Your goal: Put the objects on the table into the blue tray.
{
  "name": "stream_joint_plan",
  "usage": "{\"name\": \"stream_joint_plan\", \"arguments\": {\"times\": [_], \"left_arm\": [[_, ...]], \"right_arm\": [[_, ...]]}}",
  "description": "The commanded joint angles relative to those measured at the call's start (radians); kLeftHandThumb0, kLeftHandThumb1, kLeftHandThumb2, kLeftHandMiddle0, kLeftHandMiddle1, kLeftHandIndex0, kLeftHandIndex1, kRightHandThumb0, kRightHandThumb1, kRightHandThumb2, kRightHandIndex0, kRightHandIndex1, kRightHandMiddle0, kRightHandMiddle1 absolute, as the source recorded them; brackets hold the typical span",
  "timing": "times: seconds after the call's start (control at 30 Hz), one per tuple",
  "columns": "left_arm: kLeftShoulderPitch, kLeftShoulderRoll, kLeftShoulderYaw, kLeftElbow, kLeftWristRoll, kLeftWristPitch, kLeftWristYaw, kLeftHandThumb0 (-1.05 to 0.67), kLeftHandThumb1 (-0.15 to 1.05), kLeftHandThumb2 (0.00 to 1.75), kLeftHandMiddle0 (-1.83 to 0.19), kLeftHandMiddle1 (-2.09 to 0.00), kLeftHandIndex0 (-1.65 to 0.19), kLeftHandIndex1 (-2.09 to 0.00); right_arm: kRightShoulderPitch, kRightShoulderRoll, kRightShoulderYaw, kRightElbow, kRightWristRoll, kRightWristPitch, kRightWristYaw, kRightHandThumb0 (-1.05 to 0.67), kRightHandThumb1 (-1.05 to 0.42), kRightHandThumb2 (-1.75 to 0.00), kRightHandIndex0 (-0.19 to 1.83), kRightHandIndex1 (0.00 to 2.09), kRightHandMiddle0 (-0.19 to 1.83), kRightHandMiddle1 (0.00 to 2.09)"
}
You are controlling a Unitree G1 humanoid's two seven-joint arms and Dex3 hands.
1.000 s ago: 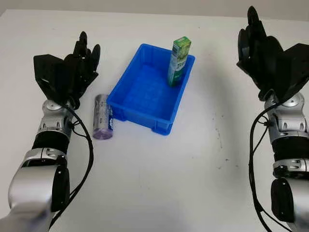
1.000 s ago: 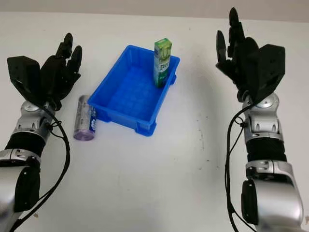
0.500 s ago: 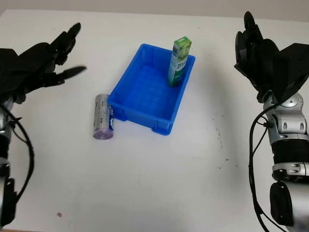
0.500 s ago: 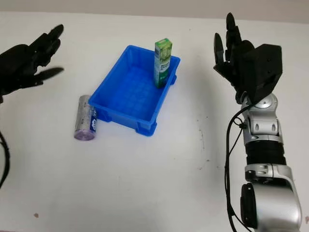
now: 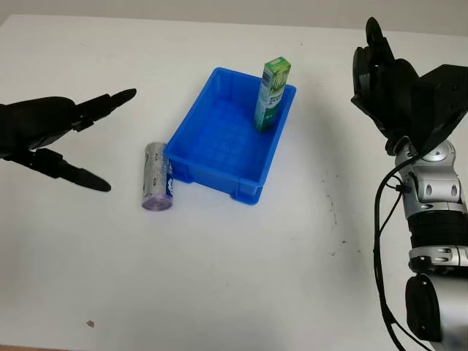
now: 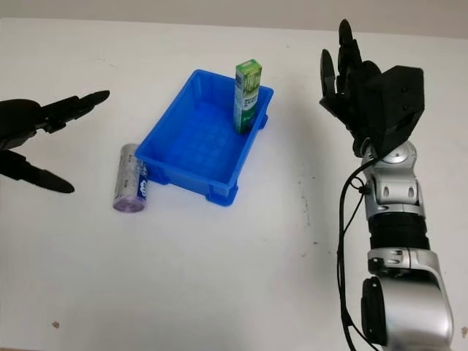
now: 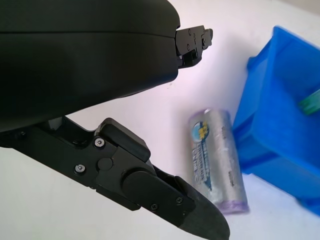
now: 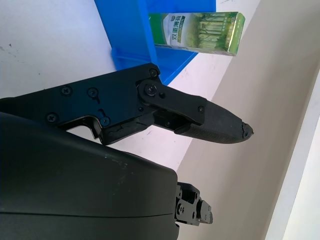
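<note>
A blue tray [image 5: 205, 168] sits at the table's middle, and a green carton [image 5: 270, 93] stands upright in its far right corner. A silver cylindrical packet with a purple end [image 5: 156, 178] lies on the table just left of the tray. My left hand [image 5: 80, 142] is open, out to the left of the packet and apart from it; the left wrist view shows the packet [image 7: 217, 159] beyond its fingers [image 7: 165, 192]. My right hand [image 5: 387, 80] is open, raised at the far right, well clear of the tray.
The white table [image 5: 241, 263] has small dark specks right of the tray and one near the front left. Open tabletop lies in front of the tray and between both arms.
My left hand has swung outward to the left, turning so its fingers now point toward the packet. The right hand has barely shifted. Packet, tray and carton are unmoved.
</note>
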Motion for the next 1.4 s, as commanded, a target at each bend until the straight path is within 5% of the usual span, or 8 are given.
{"name": "stream_joint_plan", "arguments": {"times": [0.0, 0.17, 0.33, 0.53, 1.37], "left_arm": [[0.014, 0.002, -0.009, -0.035, 0.009, 0.032, 0.019, -0.79, 0.79, 0.04, 0.19, 0.0, 0.19, 0.0], [0.01, -0.032, -0.036, -0.022, 0.021, 0.05, 0.044, -0.84, 0.8, 0.06, 0.19, 0.0, 0.19, 0.0], [0.002, -0.077, -0.041, 0.0, -0.03, 0.17, 0.029, -0.84, 0.79, 0.05, 0.19, 0.0, 0.19, 0.0], [0.003, -0.131, -0.057, 0.126, -0.031, 0.016, 0.062, -0.99, 0.87, 0.07, 0.19, 0.0, 0.19, 0.0], [0.091, -0.18, -0.082, 0.077, 0.043, -0.143, 0.217, -1.01, 0.91, 0.06, 0.19, 0.0, 0.19, 0.0]], "right_arm": [[-0.02, -0.003, -0.005, 0.005, 0.004, -0.004, -0.003, -0.69, -1.05, -0.75, -0.19, 0.0, -0.19, 0.0], [-0.019, -0.002, -0.01, 0.001, 0.006, -0.01, -0.01, -0.68, -1.05, -0.74, -0.19, 0.0, -0.19, 0.0], [-0.015, -0.008, -0.009, 0.001, -0.002, -0.019, -0.014, -0.68, -1.05, -0.74, -0.19, 0.0, -0.19, 0.0], [-0.012, -0.012, -0.013, -0.008, 0.0, -0.012, -0.014, -0.67, -1.05, -0.74, -0.19, 0.0, -0.19, 0.0], [-0.012, -0.009, -0.025, -0.009, 0.019, -0.018, -0.005, -0.65, -1.05, -0.75, -0.19, 0.0, -0.19, 0.0]]}}
